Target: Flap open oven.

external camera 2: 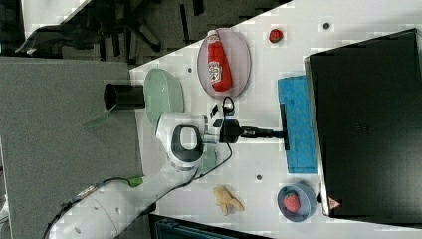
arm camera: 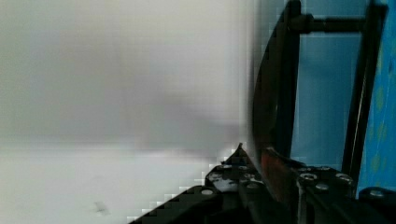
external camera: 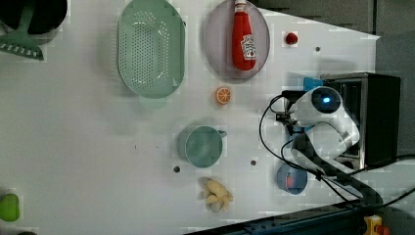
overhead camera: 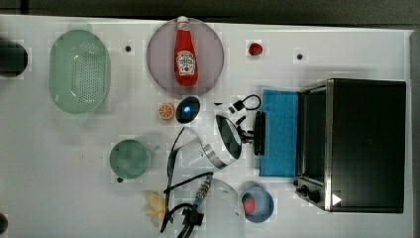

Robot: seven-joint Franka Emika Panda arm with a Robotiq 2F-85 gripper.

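Gripping the oven [external camera 2: 366,124] door's bar handle [external camera 2: 284,126], gripper [external camera 2: 273,133] fingers clenched, close-up in wrist view.

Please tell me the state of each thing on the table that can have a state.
Oven: door flapped down, open.
Gripper: shut on door handle.
Ketchup bottle: lying on plate, cap on.
Colander: upright, empty.
Cup: upright, empty.
Blue bowl: holds a strawberry.

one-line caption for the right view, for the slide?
Panda gripper grips the handle of the oven, its blue door flapped down flat.
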